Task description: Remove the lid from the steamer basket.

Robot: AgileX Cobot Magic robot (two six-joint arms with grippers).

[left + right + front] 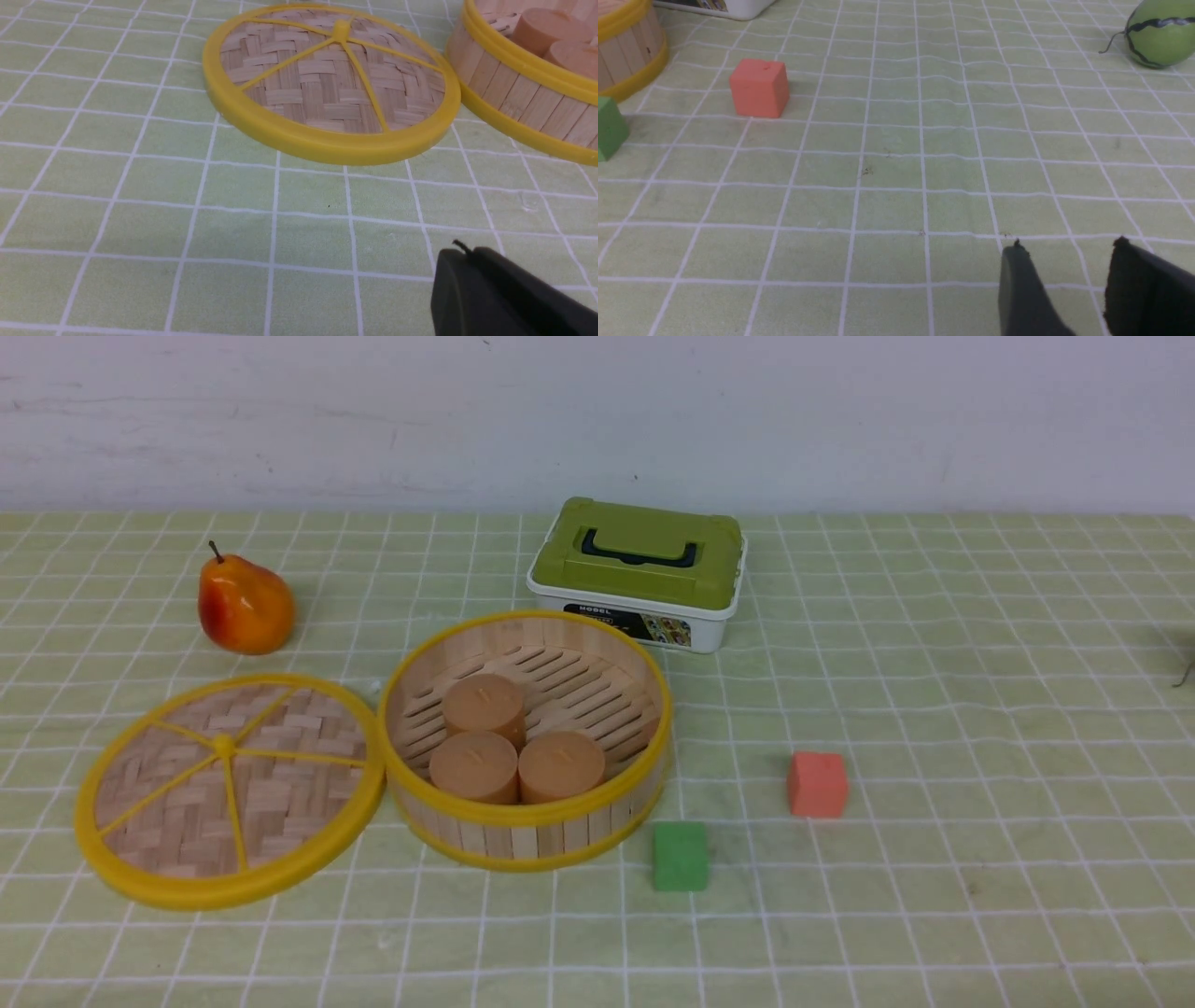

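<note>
Woven-wood yellow-rimmed lid (229, 790) lies flat just beside the slatted steamer basket (527, 821) — removal looks done. Left gripper (460, 261) closed and empty, apart from the lid; right gripper (1069, 263) parted — idle.

We see a green table cloth (934, 709) with white squares. The lid (229, 789) lies flat on it, off the steamer basket (527, 737) and touching the basket's left side. The basket is open, and three round brown blocks (518, 751) sit inside, close together. A pear (245, 605) stands behind the lid. A white box with a green top (639, 569) sits behind the basket. A green cube (680, 856) rests just beside the basket's front right. A red cube (817, 784) sits further to the right.
</note>
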